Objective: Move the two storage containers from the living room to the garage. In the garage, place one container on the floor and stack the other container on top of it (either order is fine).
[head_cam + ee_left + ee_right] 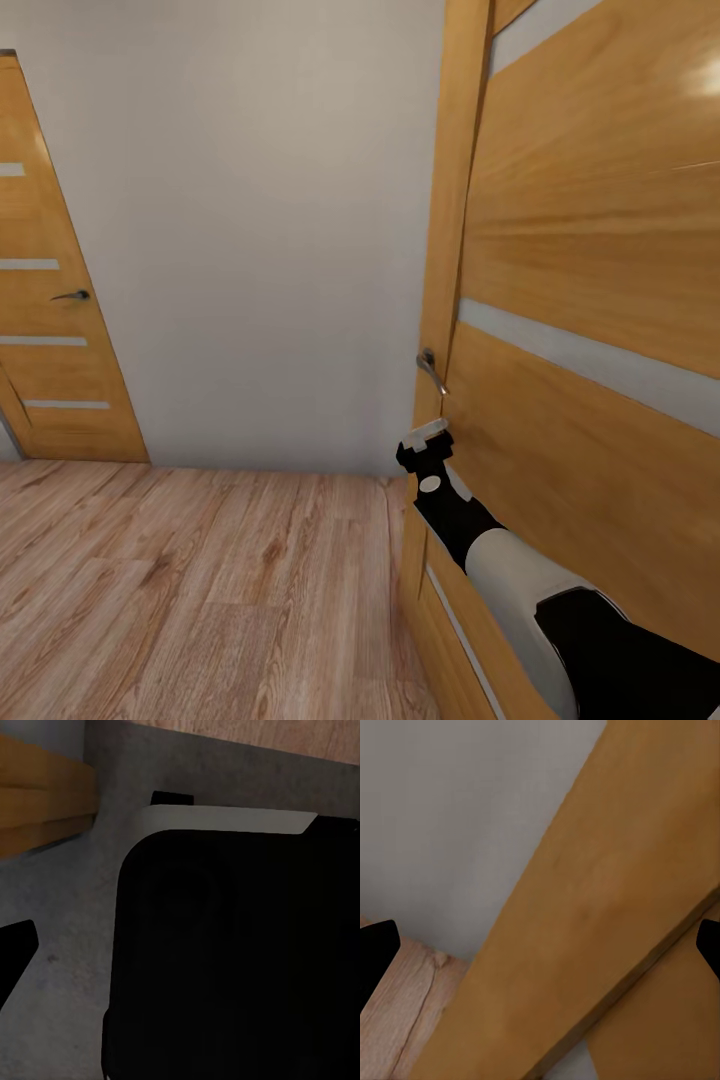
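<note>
A closed orange-wood door (pixel 60 330) stands far left; a second orange-wood door (pixel 590 300) is at your right. Your right gripper (pixel 425 445), fingers spread and empty, sits just below its metal handle (pixel 432 370). Left gripper: cannot tell. No containers visible; likely next, push the open door wider.

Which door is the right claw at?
The near door at the view's right; the right claw sits just below its handle. The other door stands far left.

I see a light wood-plank floor (pixel 190 590) running up to a pale grey wall (pixel 250 250), nothing resting on the planks in head view. An orange-wood door (pixel 50 330) meets it far left, a second door (pixel 590 330) stands on it at right. Left wrist cam: a patch of dark grey floor (pixel 67 915).
</note>
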